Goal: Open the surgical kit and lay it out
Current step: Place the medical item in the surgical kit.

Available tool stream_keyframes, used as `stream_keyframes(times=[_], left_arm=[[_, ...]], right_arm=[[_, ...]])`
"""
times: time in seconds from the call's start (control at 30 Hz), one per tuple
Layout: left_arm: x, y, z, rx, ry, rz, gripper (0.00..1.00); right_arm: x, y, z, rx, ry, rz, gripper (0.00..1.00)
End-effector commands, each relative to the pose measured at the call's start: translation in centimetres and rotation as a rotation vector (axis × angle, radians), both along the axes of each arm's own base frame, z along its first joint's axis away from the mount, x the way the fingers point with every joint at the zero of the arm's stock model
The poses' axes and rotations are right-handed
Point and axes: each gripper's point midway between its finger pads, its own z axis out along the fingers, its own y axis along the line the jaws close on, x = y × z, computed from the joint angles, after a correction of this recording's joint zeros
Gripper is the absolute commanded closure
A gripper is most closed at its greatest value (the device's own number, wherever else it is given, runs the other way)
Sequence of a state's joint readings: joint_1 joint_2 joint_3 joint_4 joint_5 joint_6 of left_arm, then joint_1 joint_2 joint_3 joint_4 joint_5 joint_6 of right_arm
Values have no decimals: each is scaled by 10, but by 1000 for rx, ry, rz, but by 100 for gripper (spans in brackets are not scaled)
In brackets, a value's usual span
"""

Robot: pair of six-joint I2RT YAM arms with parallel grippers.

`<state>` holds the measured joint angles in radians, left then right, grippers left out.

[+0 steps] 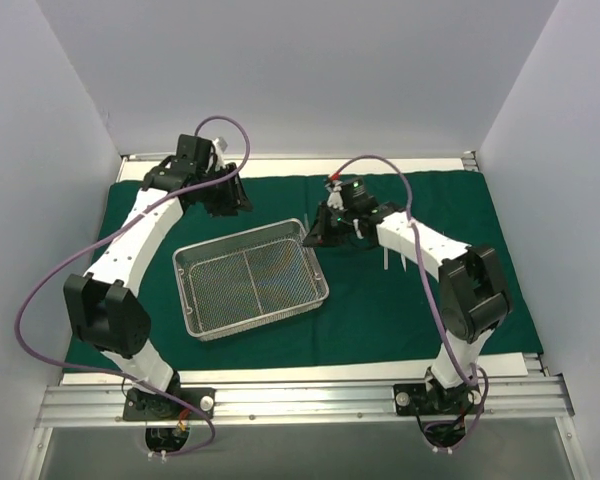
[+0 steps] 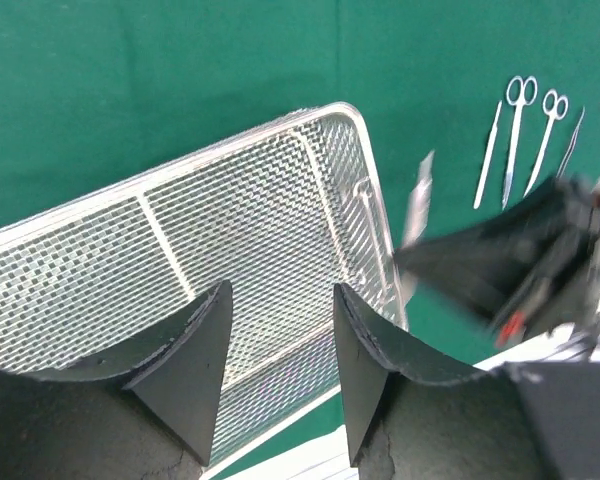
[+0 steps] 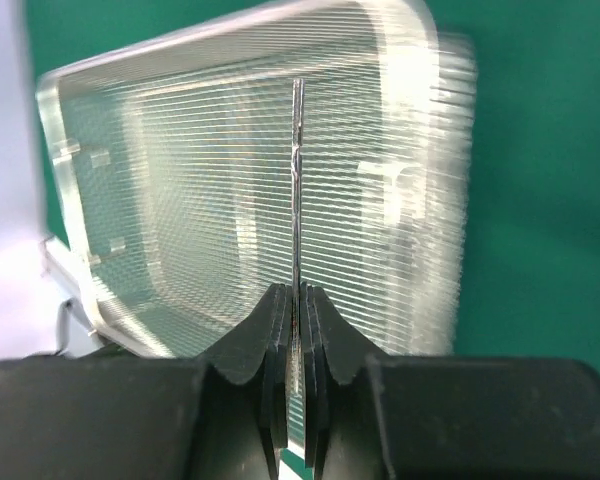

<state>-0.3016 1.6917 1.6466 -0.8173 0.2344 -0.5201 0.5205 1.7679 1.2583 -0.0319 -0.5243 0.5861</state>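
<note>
The dark green cloth (image 1: 380, 320) is lying spread flat over the table, reaching from the near edge by the arm bases to the far wall. The silver wire-mesh tray (image 1: 248, 280) is sitting on the cloth near the middle, slightly left of centre and turned at an angle, with nothing showing inside it. To its right, a few laid-out instruments (image 2: 511, 150) are resting side by side on the cloth; two of them are showing scissor-style ring handles.

Just beyond the tray's far right corner, the right end effector (image 3: 298, 305) is hanging over the cloth with its fingers pressed together, pinching a slim silver instrument (image 3: 297, 180) that is sticking straight out past the fingertips, above the tray in the wrist view.

Farther back and to the left, the left end effector (image 2: 280, 350) is hovering above the tray's far edge with its fingers standing moderately apart, gripping nothing; only the mesh is showing between them.
</note>
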Motion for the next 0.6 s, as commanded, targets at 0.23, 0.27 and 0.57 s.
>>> stream_keyframes(times=[0.23, 0.27, 0.57], left_arm=[[-46, 16, 24, 52, -140, -130, 48], [-47, 16, 23, 55, -141, -135, 48], [-42, 6, 19, 28, -120, -185, 48]], right_arm=[[15, -146, -22, -294, 20, -210, 100], [15, -151, -27, -304, 30, -216, 100], [32, -176, -73, -380, 70, -232, 100]])
